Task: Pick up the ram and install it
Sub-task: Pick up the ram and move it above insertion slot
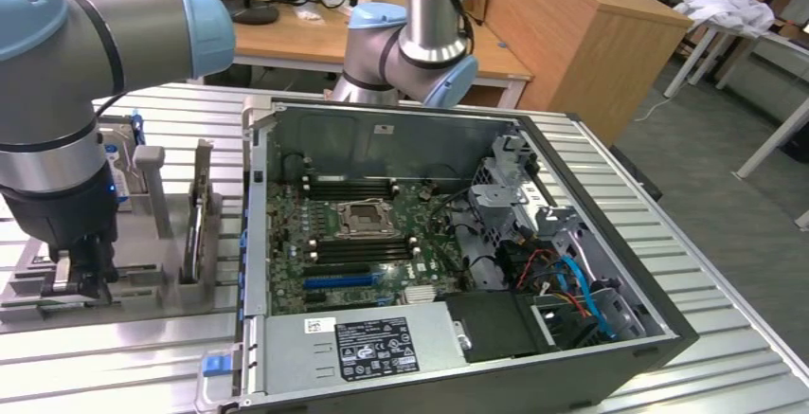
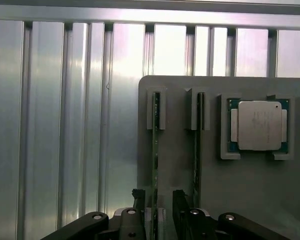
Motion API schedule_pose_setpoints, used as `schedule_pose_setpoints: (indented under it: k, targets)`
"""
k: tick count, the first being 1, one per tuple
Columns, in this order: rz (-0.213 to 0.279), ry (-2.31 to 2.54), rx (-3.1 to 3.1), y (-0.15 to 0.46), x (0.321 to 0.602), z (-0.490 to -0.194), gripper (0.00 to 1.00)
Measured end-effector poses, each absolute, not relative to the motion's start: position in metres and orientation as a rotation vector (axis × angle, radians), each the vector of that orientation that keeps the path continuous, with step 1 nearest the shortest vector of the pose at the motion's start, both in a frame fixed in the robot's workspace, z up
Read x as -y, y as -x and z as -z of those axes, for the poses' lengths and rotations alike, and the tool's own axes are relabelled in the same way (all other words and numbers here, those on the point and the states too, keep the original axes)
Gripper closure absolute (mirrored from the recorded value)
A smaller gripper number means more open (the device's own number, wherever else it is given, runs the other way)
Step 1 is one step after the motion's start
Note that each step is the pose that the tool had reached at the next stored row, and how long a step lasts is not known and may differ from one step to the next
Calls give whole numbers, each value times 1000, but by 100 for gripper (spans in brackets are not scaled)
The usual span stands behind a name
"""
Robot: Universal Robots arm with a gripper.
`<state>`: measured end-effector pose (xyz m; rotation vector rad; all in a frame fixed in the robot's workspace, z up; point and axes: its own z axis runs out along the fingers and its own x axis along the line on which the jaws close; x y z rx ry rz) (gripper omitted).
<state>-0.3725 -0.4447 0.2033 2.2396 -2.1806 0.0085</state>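
- Gripper (image 2: 157,200) low over the grey fixture plate (image 2: 180,180). Jaws stand only partly open.
- Two black fingers (image 2: 138,200) reach down, one on each side of the ram (image 2: 156,130). There is a gap on both sides and no clamping contact shows, so nothing is held.
- The ram is a thin green stick seen edge-on. It stands upright in a slot of the plate, its far end seated in a grey end block (image 2: 156,107).
- Its slot is the outer one, nearest the plate edge that borders the bare ribbed table (image 2: 65,125).
- A second stick (image 2: 196,145) stands in the parallel slot just beside it, apart from the fingers. It lies between the ram and the processor chip (image 2: 260,125).
- The chip is square and silver. It lies flat in its own pocket towards the plate's opposite edge.
- In the exterior view, the arm (image 1: 63,73) comes straight down, with the gripper (image 1: 79,281) at the fixture plate (image 1: 139,277). The plate sits near the table (image 1: 127,348) edge at the exterior view's left.
- The open computer case (image 1: 607,338) lies on the table just beside the fixture, taking up the middle.
- The motherboard (image 1: 316,272) is exposed inside the case, with the socket (image 1: 364,215) central.
- Black slots (image 1: 348,187) run above and below the socket. All the slots are empty.
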Motion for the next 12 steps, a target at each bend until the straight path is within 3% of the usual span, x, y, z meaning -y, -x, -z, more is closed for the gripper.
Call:
schedule_pose_setpoints:
  k: [12]
  targets:
    - [-9, -2242, 2178, 373, 449, -203, 64]
